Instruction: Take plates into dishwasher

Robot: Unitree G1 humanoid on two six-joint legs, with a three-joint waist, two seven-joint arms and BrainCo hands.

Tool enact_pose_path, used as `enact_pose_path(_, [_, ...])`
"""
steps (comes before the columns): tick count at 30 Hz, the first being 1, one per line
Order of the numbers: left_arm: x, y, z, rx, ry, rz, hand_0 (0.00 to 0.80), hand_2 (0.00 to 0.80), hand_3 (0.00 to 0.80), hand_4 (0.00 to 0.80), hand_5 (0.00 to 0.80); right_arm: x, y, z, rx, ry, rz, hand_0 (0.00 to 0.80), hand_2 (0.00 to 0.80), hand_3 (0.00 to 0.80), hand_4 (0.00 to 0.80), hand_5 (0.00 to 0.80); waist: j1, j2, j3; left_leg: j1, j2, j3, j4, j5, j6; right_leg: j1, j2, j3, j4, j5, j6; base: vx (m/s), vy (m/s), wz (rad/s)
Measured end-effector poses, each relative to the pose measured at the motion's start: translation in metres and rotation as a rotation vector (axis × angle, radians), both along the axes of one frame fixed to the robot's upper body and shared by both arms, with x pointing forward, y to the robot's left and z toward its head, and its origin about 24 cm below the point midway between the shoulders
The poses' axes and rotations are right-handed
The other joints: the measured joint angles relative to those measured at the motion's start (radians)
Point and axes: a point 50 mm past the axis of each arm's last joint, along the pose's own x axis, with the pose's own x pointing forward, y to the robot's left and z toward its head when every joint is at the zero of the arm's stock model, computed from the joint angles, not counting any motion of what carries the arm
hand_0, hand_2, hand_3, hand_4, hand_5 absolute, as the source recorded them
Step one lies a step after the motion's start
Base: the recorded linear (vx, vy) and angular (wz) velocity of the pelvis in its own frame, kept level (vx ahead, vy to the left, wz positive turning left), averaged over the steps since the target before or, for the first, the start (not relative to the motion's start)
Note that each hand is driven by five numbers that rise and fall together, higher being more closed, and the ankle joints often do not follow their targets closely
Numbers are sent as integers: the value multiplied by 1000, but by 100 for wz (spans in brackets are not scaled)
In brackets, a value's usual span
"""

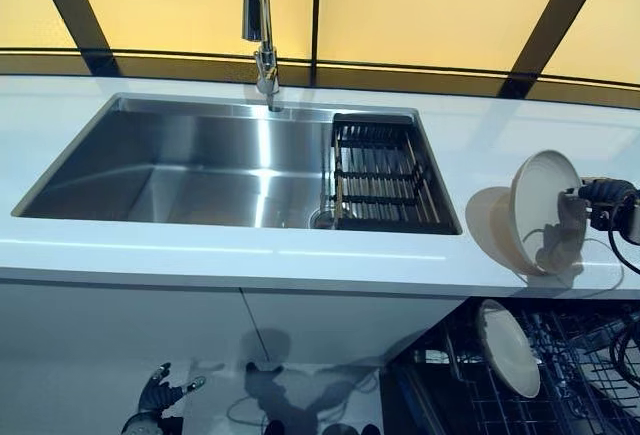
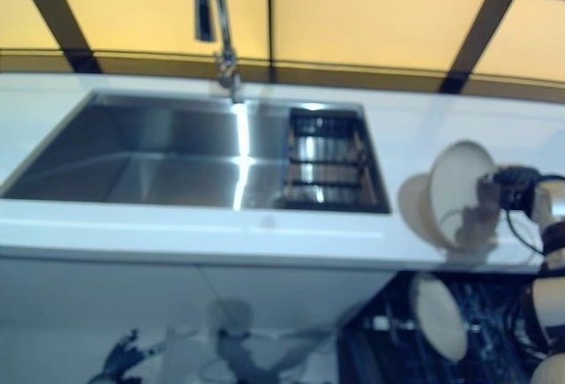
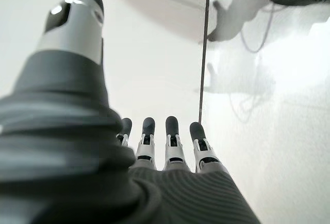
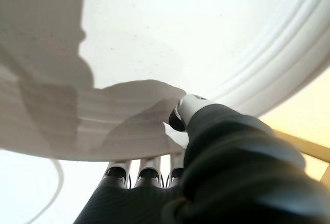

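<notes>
Right wrist view shows the right hand pinching a white plate, thumb on its face and fingers behind, held on edge above the white counter right of the sink. Left hand hangs low, fingers straight, empty. A second plate stands in the dishwasher rack below.

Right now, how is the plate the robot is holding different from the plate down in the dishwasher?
The held plate is up above the white counter, pinched on edge in the right robot hand; the racked plate is lower, slotted in the dishwasher rack with no hand on it. The held plate looks bigger, being nearer the camera. Both are round, pale and on edge.
</notes>
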Motion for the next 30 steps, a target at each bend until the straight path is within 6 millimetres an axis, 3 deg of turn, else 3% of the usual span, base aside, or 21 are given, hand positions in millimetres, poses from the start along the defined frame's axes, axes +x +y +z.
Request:
enact_pose_path(7, [-9,13,2,3,0,55,0,0,0,0,0,-26,-28,7,-193,186,-60,800,800,800,800,800,3,0,0,-1,-3,-1,-2,1,1,-1,-2,-1,0,-1,3,0,0,0])
enact_pose_path(14, [-9,18,5,9,9,52,0,0,0,0,0,-38,-38,12,-281,348,-37,800,800,800,800,800,6,-4,2,-2,-1,-2,-2,1,0,-1,-2,-6,0,-5,7,18,-49,1])
enact_pose_path(18, [-8,24,12,25,-7,29,0,0,0,0,0,-46,-45,19,-363,441,-27,800,800,800,800,800,16,-27,14,-4,2,-4,-2,1,0,-2,0,-9,0,-7,8,27,-89,1])
enact_pose_path(22, [-4,36,23,59,-25,5,0,0,0,0,0,-43,-42,35,-399,436,-5,800,800,800,800,800,27,-62,27,-18,2,-7,3,0,-2,-14,4,-10,0,-7,7,7,-80,3])
enact_pose_path(30, [7,29,31,48,-91,-65,0,0,0,0,0,-18,-18,65,-518,360,36,800,800,800,800,800,59,-87,40,-50,-4,-17,16,0,-2,-35,3,-22,0,-2,3,-8,-27,3])
